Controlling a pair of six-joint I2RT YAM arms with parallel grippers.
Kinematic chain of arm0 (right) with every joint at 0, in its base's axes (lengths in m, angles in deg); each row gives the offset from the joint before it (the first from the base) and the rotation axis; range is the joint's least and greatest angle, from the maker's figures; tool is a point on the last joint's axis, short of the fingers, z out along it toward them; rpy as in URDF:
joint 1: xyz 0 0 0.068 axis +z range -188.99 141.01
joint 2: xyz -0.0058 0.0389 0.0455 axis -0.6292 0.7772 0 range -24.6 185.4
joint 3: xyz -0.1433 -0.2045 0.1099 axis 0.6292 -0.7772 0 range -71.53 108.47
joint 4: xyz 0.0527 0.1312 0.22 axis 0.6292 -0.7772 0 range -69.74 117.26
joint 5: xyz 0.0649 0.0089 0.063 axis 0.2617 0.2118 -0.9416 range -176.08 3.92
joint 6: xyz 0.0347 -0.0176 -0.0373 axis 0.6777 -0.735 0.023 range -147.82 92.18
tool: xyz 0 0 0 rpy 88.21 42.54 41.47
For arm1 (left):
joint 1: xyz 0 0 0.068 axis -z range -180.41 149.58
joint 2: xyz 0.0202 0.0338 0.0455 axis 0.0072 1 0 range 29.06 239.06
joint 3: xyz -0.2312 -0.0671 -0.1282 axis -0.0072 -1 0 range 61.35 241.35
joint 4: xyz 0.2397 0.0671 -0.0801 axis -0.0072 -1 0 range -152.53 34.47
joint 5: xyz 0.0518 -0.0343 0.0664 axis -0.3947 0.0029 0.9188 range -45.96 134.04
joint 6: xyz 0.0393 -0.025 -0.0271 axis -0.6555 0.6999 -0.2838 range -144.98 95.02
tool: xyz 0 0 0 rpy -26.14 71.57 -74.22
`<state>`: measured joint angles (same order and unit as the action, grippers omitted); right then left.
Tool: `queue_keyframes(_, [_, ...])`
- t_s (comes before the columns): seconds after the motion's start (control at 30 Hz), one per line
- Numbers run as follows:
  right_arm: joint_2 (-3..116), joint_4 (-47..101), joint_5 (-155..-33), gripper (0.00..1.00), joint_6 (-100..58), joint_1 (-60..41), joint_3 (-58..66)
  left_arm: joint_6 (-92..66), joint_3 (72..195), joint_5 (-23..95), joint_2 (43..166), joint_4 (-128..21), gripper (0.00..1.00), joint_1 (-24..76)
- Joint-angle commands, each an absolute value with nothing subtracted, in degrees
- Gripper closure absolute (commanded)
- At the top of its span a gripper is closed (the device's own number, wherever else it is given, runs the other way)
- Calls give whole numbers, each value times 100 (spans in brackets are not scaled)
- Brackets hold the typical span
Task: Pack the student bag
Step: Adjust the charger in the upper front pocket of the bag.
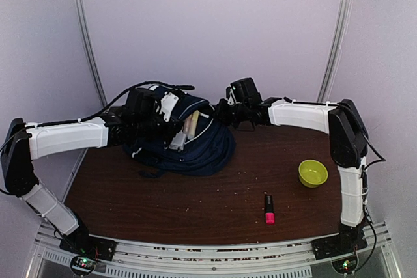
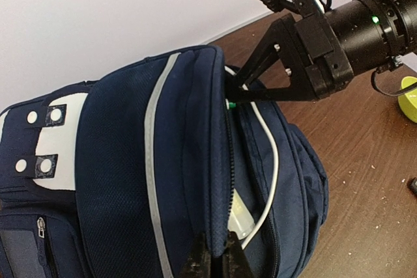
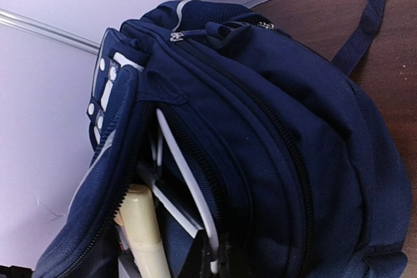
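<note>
student bag [image 1: 212, 151] mid-frame, unzipped | my left pincer [image 2: 214, 262] clamped on its flap | right pincer [image 2: 234, 92] pinching the white cord

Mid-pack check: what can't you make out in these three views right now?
1. Inside the bag: its depths are dark in every view; only a cream tube, a white cord and parts of other things show.
2. The right tool: side-on in the left wrist view, tips against the rim, so open or shut is unclear. Its own view cuts it off at the bottom edge.
3. The marker: too small in the top view to read.
</note>
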<state>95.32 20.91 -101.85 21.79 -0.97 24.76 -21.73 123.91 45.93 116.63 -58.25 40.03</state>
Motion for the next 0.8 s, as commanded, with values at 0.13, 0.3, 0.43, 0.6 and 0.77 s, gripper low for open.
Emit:
queue_keyframes(0.13, [9207,2456,-10273,99,2284,-39,2367,-2269,12529,4571,11596,-5398,100,4016])
queue_keyframes(0.3, [9053,2563,-10226,100,2229,138,2518,-2222,12603,4409,11541,-5355,100,4013])
queue_keyframes(0.43, [9412,2435,-10369,100,2236,214,3009,-2238,12656,4379,11538,-5378,100,4018])
queue_keyframes(0.6, [9795,2397,-10432,100,2348,230,3297,-2264,12648,4395,11496,-5414,100,4019])
queue_keyframes(0.77, [10252,2365,-10215,100,2354,249,3743,-2256,12666,4257,11518,-5337,100,4017])
